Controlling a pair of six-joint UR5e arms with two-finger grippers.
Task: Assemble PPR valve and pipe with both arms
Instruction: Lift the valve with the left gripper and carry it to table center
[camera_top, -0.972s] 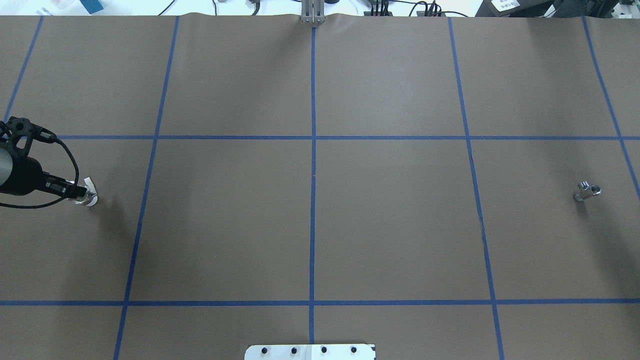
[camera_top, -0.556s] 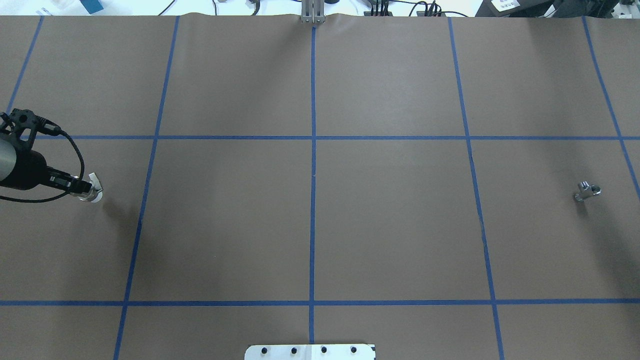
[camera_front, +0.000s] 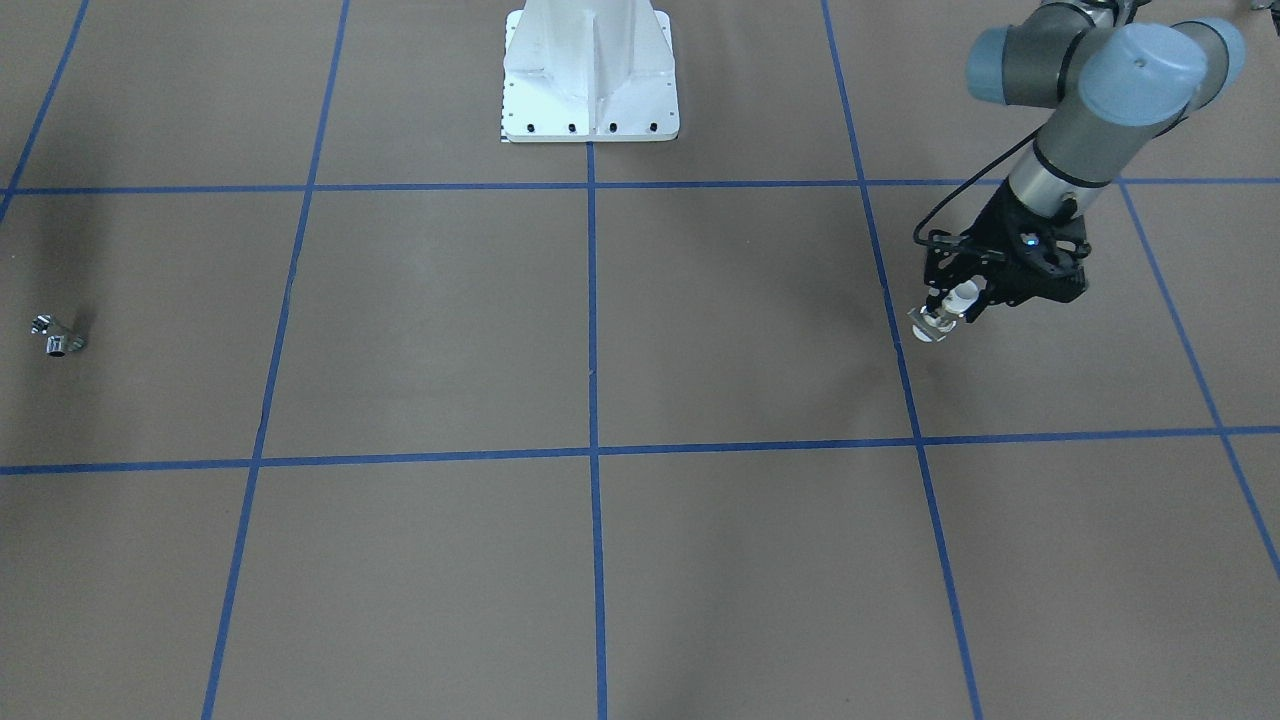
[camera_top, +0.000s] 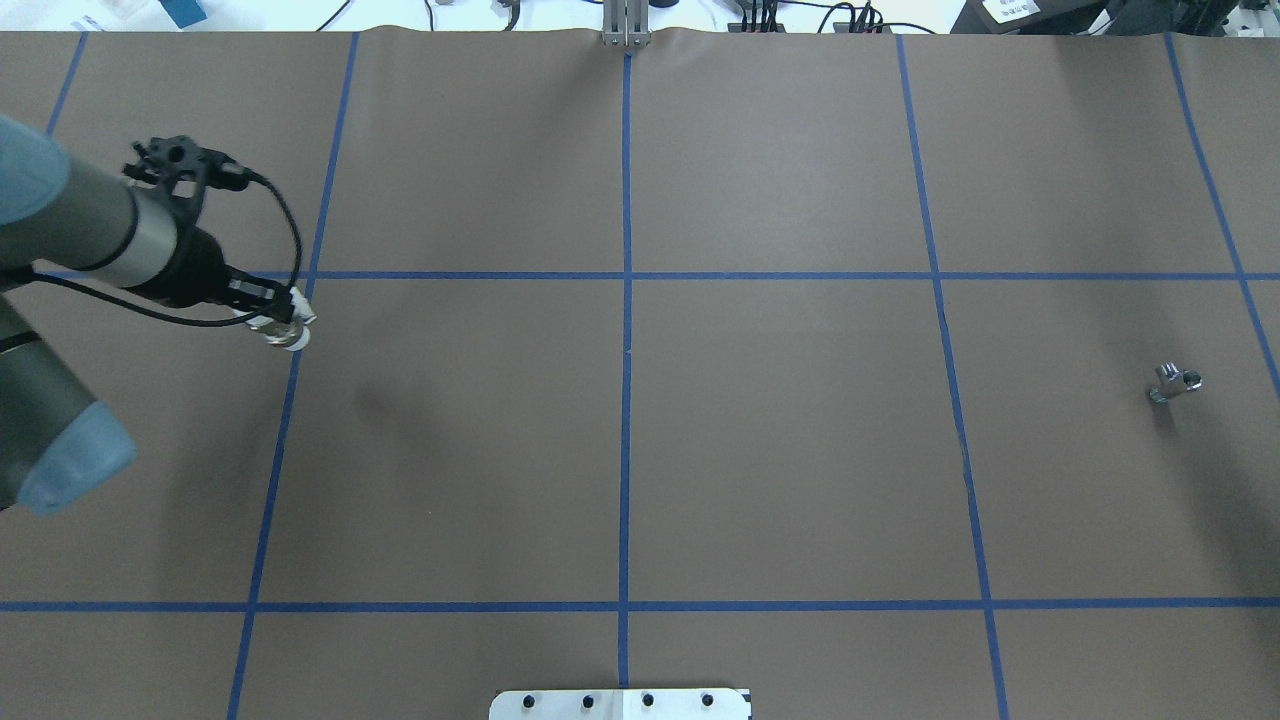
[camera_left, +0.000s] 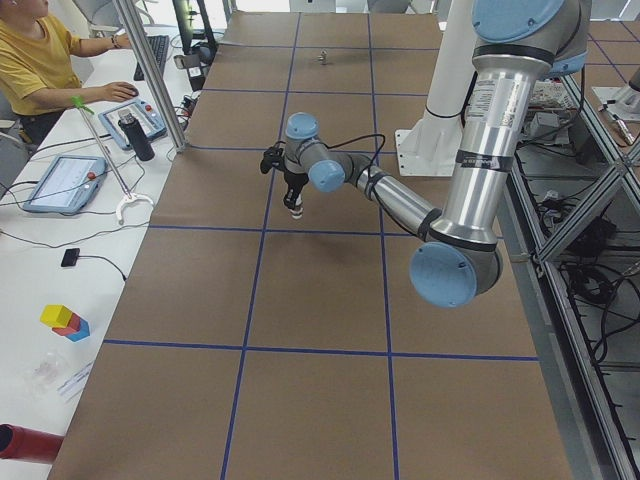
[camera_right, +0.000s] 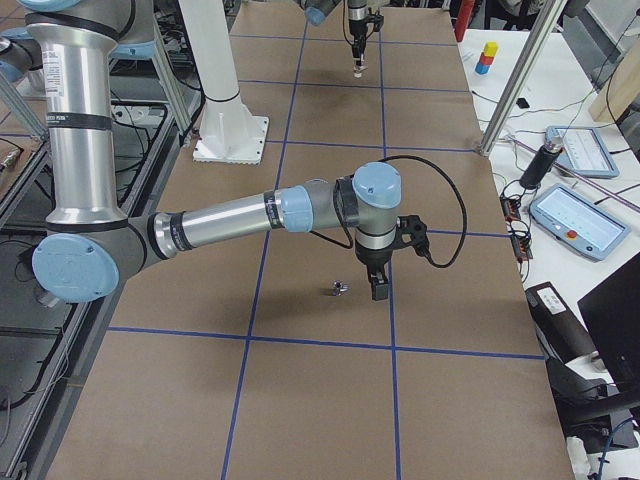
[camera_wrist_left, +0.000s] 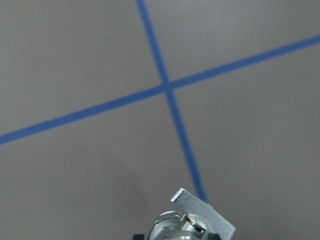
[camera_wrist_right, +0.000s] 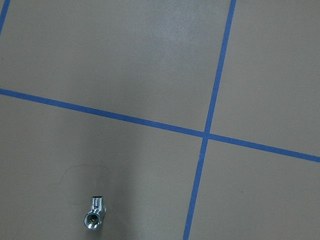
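The left gripper (camera_top: 280, 318) grips the PPR valve (camera_top: 292, 336) clear of the desk (camera_top: 640, 450). The pipe (camera_right: 338, 290) lies beside the right gripper (camera_right: 379, 291); whether that gripper is open cannot be told.

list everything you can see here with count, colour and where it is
table: one, brown with a blue tape grid
pedestal: one, white, centre of the table's robot edge
valve: one, white ends and metal middle, held up on the robot's left side
pipe: one, chrome, lying on the table on the robot's right side
operator: one, yellow shirt, at the side bench
left gripper: one, black, shut on the valve
right gripper: one, black, beside the pipe, open or shut unclear
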